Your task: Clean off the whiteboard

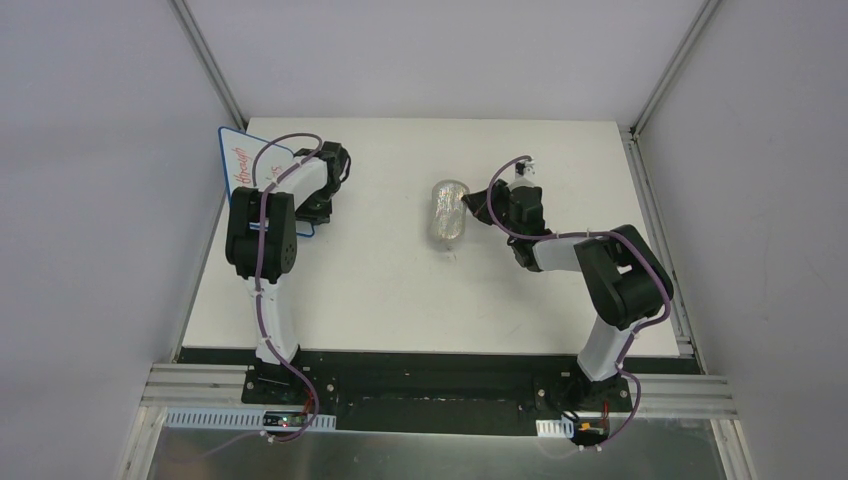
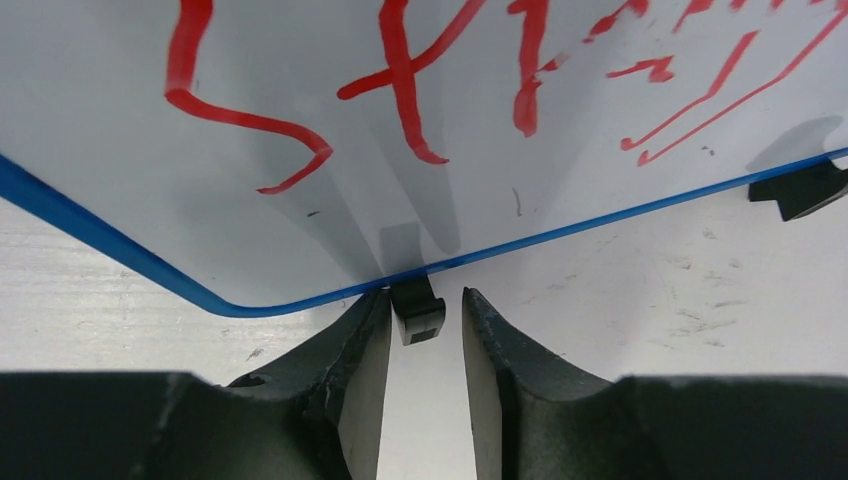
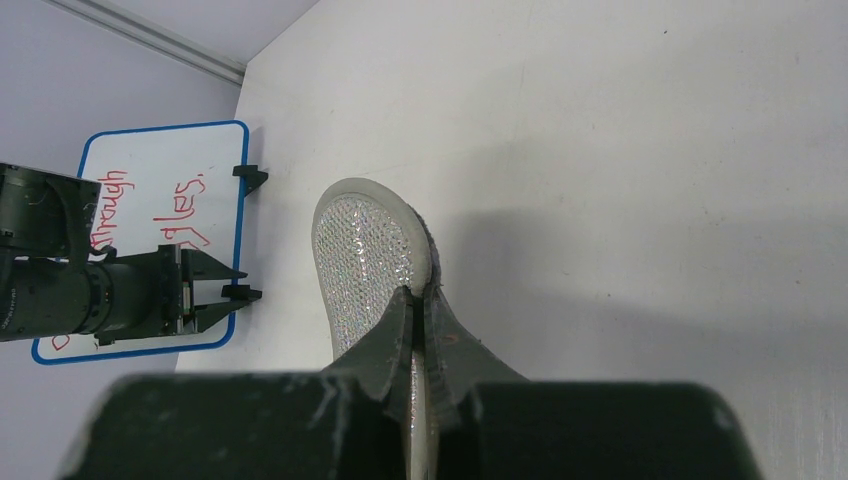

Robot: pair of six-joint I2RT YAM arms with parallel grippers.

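Observation:
The whiteboard lies at the table's far left, blue-rimmed, with red handwriting; it fills the top of the left wrist view and shows in the right wrist view. My left gripper reaches over the board to its edge. Its jaws are open either side of a small black foot, the left finger close against it and a gap on the right. My right gripper is shut on the edge of a glittery silver oval pad, which also shows in the right wrist view.
A second black foot sticks out from the board's edge. The board lies close to the left wall and rail. White tabletop lies between the arms and the near black edge.

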